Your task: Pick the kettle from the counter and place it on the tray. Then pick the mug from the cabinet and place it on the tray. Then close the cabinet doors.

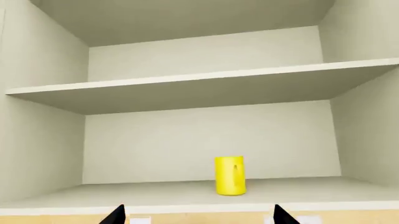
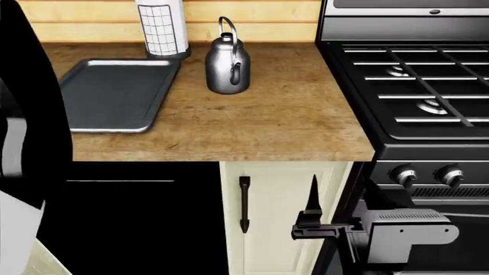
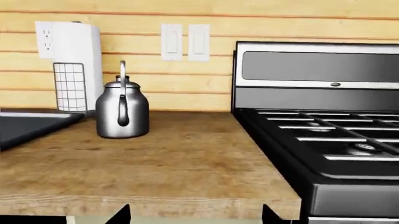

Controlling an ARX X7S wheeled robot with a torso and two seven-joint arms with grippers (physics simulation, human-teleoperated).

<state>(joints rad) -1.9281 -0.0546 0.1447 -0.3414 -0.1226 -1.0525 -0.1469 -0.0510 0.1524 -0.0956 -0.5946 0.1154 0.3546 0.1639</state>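
Note:
The silver kettle stands on the wooden counter, just right of the grey tray; it also shows in the right wrist view. My right gripper is open and empty, low in front of the counter's front edge; in the head view it hangs before a cream cabinet door. The yellow mug stands on the lower shelf of an open cream cabinet. My left gripper is open and empty, well back from that shelf's front edge. The upper cabinet doors are out of view.
A white paper roll in a wire holder stands behind the tray. The black gas stove adjoins the counter on the right, its knobs near my right arm. My left arm fills the head view's left edge.

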